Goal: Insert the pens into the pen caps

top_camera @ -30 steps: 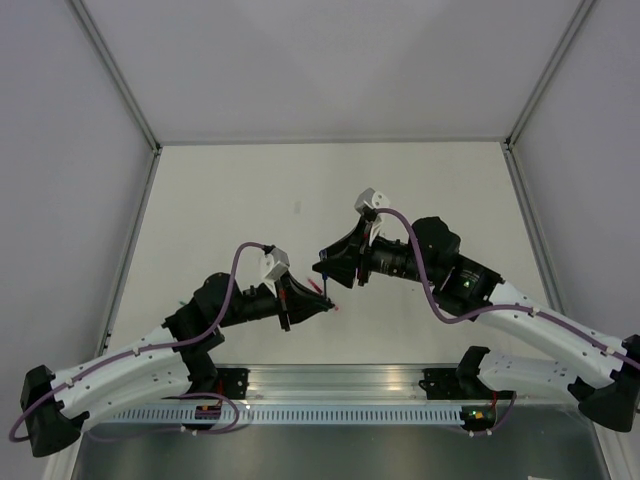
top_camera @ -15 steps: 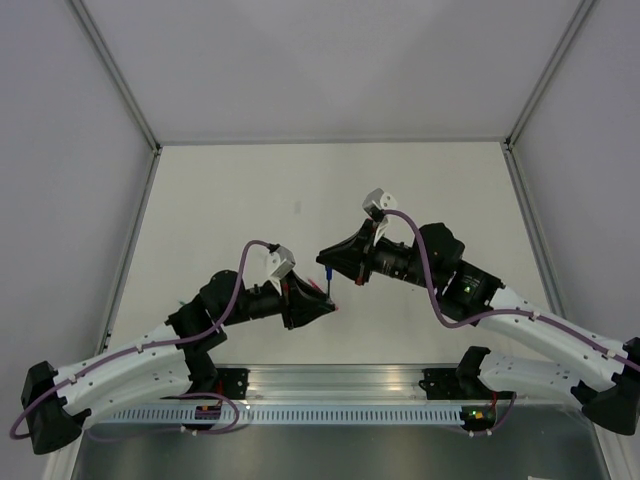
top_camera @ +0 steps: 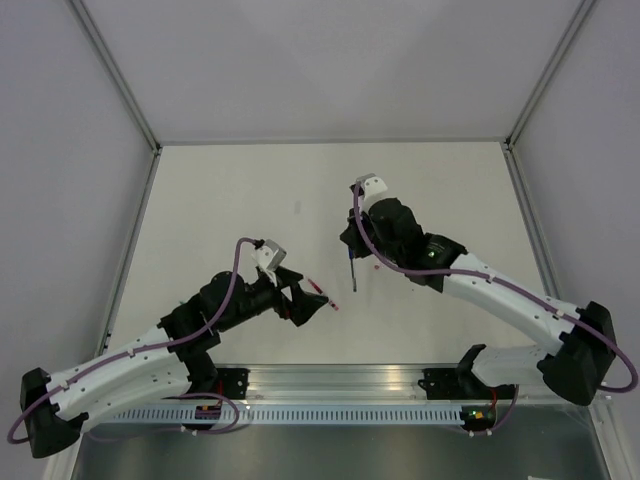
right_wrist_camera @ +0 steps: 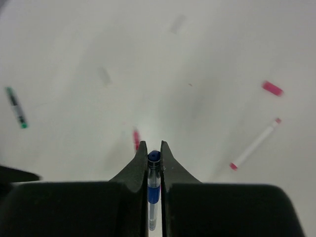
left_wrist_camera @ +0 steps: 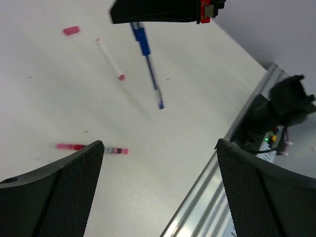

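Clamps a blue pen (left_wrist_camera: 146, 59) in the right gripper (right_wrist_camera: 153, 146) above the table (top_camera: 220, 200), with the left gripper (left_wrist_camera: 157, 148) wide apart and empty. Leaves red pen (left_wrist_camera: 71, 146), white pen (left_wrist_camera: 109, 60) and red cap (left_wrist_camera: 71, 30) lying separate, so likely little done.

Left end effector (left_wrist_camera: 159, 143) spreads its fingers wide; right end effector (right_wrist_camera: 154, 148), pointing more sideways than down, is clamped tight.

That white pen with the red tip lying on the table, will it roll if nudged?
Probably: the white pen looks slim and round, lying flat on the smooth table, so a sideways nudge would likely roll it. It seems straight and stiff, probably light.
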You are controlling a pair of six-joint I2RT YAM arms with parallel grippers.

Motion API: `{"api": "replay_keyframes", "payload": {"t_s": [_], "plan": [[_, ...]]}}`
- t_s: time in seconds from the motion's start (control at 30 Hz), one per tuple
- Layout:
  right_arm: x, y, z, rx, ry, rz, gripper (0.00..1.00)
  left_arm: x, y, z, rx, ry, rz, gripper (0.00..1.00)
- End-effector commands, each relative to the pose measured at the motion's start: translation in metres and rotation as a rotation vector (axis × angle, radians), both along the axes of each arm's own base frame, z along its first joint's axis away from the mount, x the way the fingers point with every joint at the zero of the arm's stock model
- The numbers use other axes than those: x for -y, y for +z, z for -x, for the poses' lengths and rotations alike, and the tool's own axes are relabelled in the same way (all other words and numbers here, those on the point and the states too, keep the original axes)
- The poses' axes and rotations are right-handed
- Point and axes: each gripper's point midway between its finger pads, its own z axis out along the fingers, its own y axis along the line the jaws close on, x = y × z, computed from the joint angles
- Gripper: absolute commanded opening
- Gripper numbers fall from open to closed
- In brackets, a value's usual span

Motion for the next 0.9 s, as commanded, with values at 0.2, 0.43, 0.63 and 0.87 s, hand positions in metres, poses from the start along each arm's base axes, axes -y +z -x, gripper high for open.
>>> {"api": "replay_keyframes", "payload": {"t_s": [0.2, 0.43, 0.63, 0.87], "plan": [[0.151, -0.128, -0.048, -0.325, -0.523, 0.309, 0.0, -0.046, -0.06, -0.052, -0.068, 0.406, -0.199, 0.98], [0.192, -0.157, -0.054, -0.464, -0.638, 0.315, 0.0, -0.063, -0.059, -0.059, -0.11, 0.536, -0.149, 0.99], [0.211, -0.195, -0.058, -0.544, -0.713, 0.318, 0.01, -0.064, -0.059, -0.05, -0.262, 0.577, -0.128, 0.98], [0.221, -0.216, -0.063, -0.584, -0.736, 0.355, 0.29, -0.061, -0.053, -0.04, -0.453, 0.637, -0.079, 1.0]]}}
